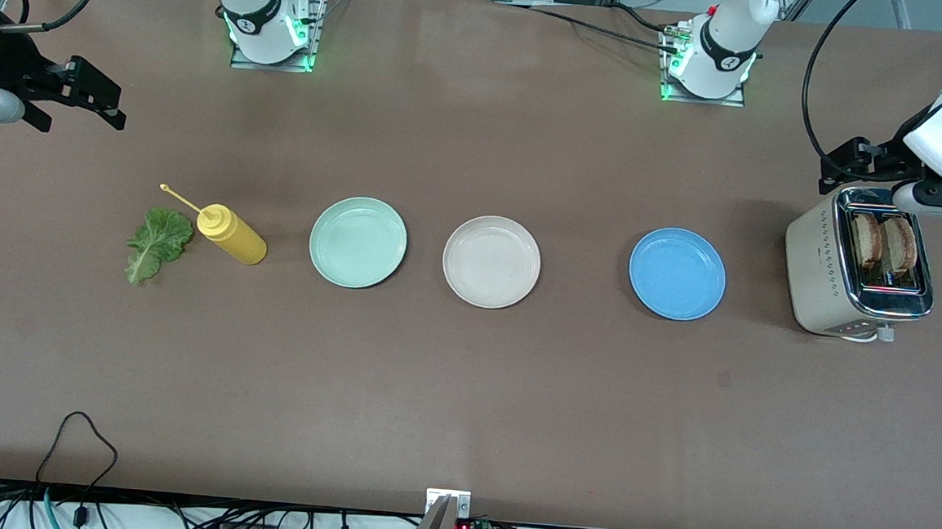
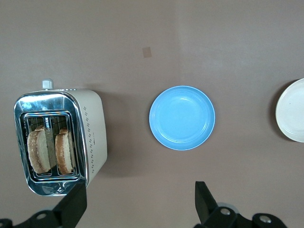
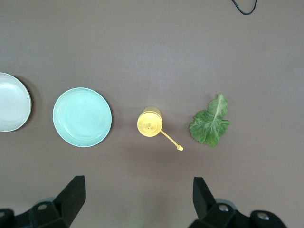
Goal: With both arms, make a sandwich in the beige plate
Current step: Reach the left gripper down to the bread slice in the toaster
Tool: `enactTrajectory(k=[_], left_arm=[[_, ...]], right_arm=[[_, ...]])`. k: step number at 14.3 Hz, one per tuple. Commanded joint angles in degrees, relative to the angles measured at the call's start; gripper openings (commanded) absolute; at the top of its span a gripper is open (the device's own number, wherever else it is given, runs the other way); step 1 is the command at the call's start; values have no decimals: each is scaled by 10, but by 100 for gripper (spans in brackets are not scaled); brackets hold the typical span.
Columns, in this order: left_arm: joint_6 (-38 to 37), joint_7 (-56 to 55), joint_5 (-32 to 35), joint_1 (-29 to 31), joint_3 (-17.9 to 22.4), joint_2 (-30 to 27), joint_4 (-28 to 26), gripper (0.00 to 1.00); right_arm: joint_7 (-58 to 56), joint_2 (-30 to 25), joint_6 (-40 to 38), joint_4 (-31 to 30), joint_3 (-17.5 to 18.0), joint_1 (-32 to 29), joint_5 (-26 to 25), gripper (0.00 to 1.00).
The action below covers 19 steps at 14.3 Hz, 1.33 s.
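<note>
beige plate (image 1: 491, 262): bare, mid-bench
left pincer (image 2: 137, 204): wide open, empty, over toaster (image 1: 857, 264)
right pincer (image 3: 135, 202): wide open, empty, well apart from plate

On the table there are three plates: one beige plate (image 1: 491, 262), one mint-green plate (image 1: 357, 242) and one blue plate (image 1: 676, 274). There is one toaster (image 1: 834, 270) with two toast slices (image 1: 882, 242) inside, one lettuce leaf (image 1: 158, 243) and one yellow squeeze bottle (image 1: 231, 234).

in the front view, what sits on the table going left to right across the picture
lettuce leaf → yellow squeeze bottle → mint-green plate → beige plate → blue plate → toaster holding two toast slices
</note>
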<state>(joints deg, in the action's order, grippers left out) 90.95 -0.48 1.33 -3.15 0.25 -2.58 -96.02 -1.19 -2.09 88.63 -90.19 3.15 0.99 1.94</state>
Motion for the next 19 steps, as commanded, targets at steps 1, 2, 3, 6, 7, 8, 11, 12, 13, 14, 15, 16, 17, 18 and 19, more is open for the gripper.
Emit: enactTrajectory(k=[1, 2, 3, 6, 7, 8, 11, 12, 13, 14, 15, 16, 17, 18, 19], left_arm=[[-7, 0, -6, -5, 7, -6, 1, 100], [-7, 0, -6, -5, 7, -6, 1, 100], [-7, 0, -6, -5, 7, -6, 1, 100], [-8, 0, -6, -5, 8, -6, 1, 100], [-9, -3, -6, -5, 9, -6, 1, 100], [-9, -2, -6, -5, 10, -3, 1, 100], [-19, -5, -6, -4, 12, 4, 0, 100], [-39, -7, -7, 2, 12, 11, 2, 100], [-48, -8, -6, 4, 12, 17, 1, 100], [-69, -8, -6, 5, 12, 27, 1, 100], [-100, -7, -7, 10, 12, 28, 1, 100], [-107, -8, -6, 15, 12, 29, 1, 100], [-104, -8, -7, 16, 12, 33, 0, 100], [-100, -9, -7, 17, 12, 39, 2, 100], [-92, -7, -6, 17, 12, 44, 2, 100]], right_arm=[[0, -5, -3, 0, 3, 1, -7, 100], [0, -5, -3, 0, 3, 1, -6, 100], [0, -5, -4, 0, 3, 1, -7, 100], [0, -5, -3, 0, 3, 1, -7, 100], [0, -5, -4, 0, 3, 1, -7, 100], [0, -5, -3, 0, 3, 1, -7, 100], [0, -5, -6, 0, 3, -1, -7, 100], [0, -5, -6, 0, 3, -1, -7, 100], [0, -5, -6, 0, 3, -1, -7, 100], [0, -5, -4, 0, 3, -1, -7, 100], [0, -5, -4, -1, 3, 0, -7, 100], [0, -5, -4, -1, 3, 0, -7, 100], [0, -5, -4, -2, 3, 0, -7, 100], [0, -5, -4, -1, 3, 0, -7, 100], [0, -5, -4, -1, 3, 0, -7, 100]])
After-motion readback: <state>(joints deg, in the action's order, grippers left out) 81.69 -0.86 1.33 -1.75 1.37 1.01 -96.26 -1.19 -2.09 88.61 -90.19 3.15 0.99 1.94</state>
